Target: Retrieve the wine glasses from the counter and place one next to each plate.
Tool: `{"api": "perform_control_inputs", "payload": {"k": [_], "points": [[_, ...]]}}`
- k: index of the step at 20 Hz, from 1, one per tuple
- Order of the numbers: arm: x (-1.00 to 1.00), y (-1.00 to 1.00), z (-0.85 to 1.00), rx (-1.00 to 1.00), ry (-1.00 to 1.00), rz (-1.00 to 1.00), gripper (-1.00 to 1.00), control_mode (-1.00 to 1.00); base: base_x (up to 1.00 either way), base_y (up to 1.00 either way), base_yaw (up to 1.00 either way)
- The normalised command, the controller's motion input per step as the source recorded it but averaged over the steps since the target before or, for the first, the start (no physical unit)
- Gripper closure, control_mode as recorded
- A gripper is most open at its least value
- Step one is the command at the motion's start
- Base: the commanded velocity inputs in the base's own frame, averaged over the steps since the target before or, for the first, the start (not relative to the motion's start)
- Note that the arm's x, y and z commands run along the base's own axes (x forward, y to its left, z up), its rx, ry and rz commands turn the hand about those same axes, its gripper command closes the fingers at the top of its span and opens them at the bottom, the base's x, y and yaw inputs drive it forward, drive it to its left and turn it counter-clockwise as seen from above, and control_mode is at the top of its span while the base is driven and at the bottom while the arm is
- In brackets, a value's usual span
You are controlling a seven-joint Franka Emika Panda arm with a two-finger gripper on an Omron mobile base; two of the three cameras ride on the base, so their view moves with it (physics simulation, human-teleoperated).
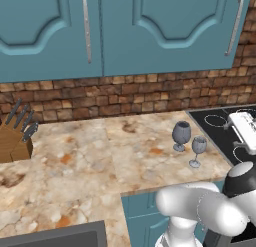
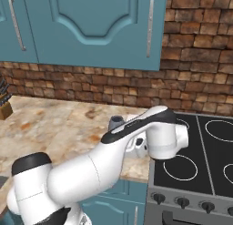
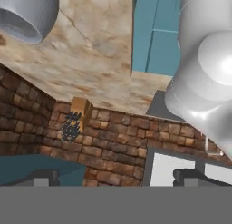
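Observation:
Two grey wine glasses stand on the mottled counter [image 1: 100, 156] near its right end: the larger one [image 1: 181, 135] and, just right and nearer, the smaller thin-stemmed one [image 1: 198, 150]. My white hand [image 1: 244, 127] hovers over the stove, right of both glasses and apart from them. In the hand view, which is rolled over, my gripper [image 3: 115, 177] is open with nothing between its fingertips, and a grey glass bowl [image 3: 22, 14] sits at the top left. In the right base view my arm covers most of the glasses; one rim [image 2: 116, 122] peeks above it. The plates are out of view.
A black stove top [image 1: 220, 123] adjoins the counter on the right. A wooden knife block [image 1: 15, 138] stands at the far left by the brick wall. Teal wall cabinets [image 1: 125, 31] hang overhead. A dark sink edge [image 1: 55, 236] lies at the lower left.

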Motion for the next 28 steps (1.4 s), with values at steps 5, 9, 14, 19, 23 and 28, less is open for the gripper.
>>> {"api": "perform_control_inputs", "payload": {"k": [5,9,14,19,23,28], "points": [[0.0,0.0,-0.2,0.02,0.09,-0.03,-1.0,-1.0,0.0,0.0,0.0],[0.0,0.0,-0.06,0.0,0.03,-0.13,-1.0,-1.0,0.0,0.0,0.0],[0.01,0.0,-0.11,0.0,0.11,-0.14,-1.0,-1.0,0.0,0.0,0.0],[0.01,0.06,-0.23,0.0,0.16,-0.1,-1.0,-1.0,0.0,0.0,0.0],[0.01,0.01,-0.1,0.0,0.08,-0.07,-1.0,-1.0,0.0,0.0,0.0],[0.02,0.0,-0.09,0.0,0.05,-0.03,-1.0,-1.0,0.0,0.0,0.0]]}}
